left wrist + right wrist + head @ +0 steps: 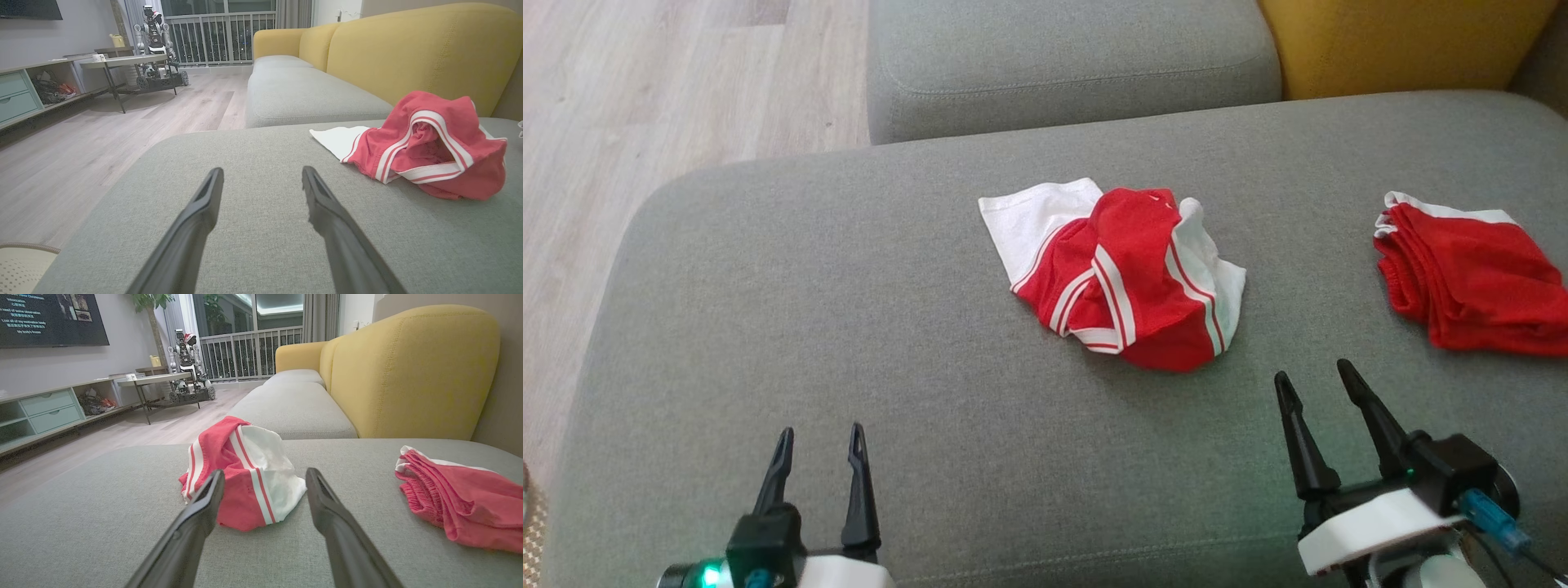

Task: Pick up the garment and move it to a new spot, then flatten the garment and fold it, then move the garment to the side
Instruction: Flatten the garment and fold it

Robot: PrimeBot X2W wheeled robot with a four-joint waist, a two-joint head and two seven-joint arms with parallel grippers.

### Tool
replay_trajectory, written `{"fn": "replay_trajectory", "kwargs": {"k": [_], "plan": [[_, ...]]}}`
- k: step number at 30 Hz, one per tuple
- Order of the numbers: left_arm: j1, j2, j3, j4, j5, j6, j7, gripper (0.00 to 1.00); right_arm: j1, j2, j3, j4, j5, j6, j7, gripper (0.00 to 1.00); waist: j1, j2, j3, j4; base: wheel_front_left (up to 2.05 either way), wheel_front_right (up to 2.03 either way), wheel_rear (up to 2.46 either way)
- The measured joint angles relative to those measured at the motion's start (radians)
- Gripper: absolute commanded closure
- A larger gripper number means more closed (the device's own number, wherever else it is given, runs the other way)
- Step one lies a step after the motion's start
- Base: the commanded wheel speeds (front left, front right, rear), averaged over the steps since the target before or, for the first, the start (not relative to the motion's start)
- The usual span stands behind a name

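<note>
Head view: found the red-and-white garment [1123, 273] crumpled in a heap near the middle of the grey seat cushion [849, 327], touched by nothing. Noted a second red garment [1474, 278] at the cushion's right edge, well apart. Saw the right gripper [1312, 369] over the cushion's near right, just short of the heap, fingers spread wide and empty; the left gripper [821, 429] over its near left, likewise wide apart, holding nothing

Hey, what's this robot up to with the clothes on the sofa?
Nothing is being handled yet. A crumpled red and white garment lies on the grey sofa cushion. The left gripper and right gripper both hover open and empty on the near side of it, the right one closer. A second red garment lies apart at the robot's right.
</note>
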Motion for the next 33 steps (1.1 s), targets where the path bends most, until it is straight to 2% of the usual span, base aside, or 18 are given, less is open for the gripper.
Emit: {"fn": "replay_trajectory", "kwargs": {"k": [13,17,19,22,24,25,30,33], "plan": [[0.0,-0.001,0.015,0.006,-0.001,-0.006,0.0,0.0,0.0,0.0,0.0,0.01,0.001,0.0,0.0,0.0,0.0,0.0,-0.006,-0.012,0.0,0.0,0.0],[0.0,-0.001,0.024,0.037,-0.043,-0.033,0.0,0.0,0.0,0.0,0.0,0.01,0.001,0.0,0.0,0.0,0.0,0.0,-0.004,-0.021,0.0,0.0,0.0],[-0.002,-0.001,-0.003,0.081,-0.148,-0.069,0.0,0.0,0.0,0.0,0.0,0.01,0.001,0.0,0.0,0.0,0.0,0.0,-0.002,-0.027,0.0,0.0,0.0],[-0.036,0.0,-0.112,0.174,-0.292,-0.147,0.016,0.0,0.0,0.0,0.001,0.01,-0.001,0.0,0.0,0.0,0.0,0.0,0.002,-0.037,0.0,0.0,0.0],[-0.092,0.0,-0.205,0.225,-0.414,-0.193,0.091,0.0,-0.005,0.0,0.003,0.01,-0.005,0.0,0.0,0.0,0.0,0.0,0.007,-0.047,0.0,0.0,0.0],[-0.124,-0.001,-0.245,0.235,-0.473,-0.203,0.112,0.0,-0.006,0.0,0.005,0.009,-0.01,0.0,0.0,0.0,0.0,0.0,0.01,-0.053,0.0,0.0,0.0],[-0.303,-0.003,-0.402,0.256,-0.742,-0.206,0.185,0.0,-0.01,0.0,0.01,0.005,-0.02,0.0,0.0,0.0,0.0,0.0,0.04,-0.088,0.0,0.0,0.0],[-0.385,-0.006,-0.473,0.265,-0.87,-0.186,0.206,0.0,-0.029,0.0,0.008,0.001,-0.02,0.0,0.0,0.0,0.0,0.0,0.073,-0.11,0.0,0.0,0.0]]}}
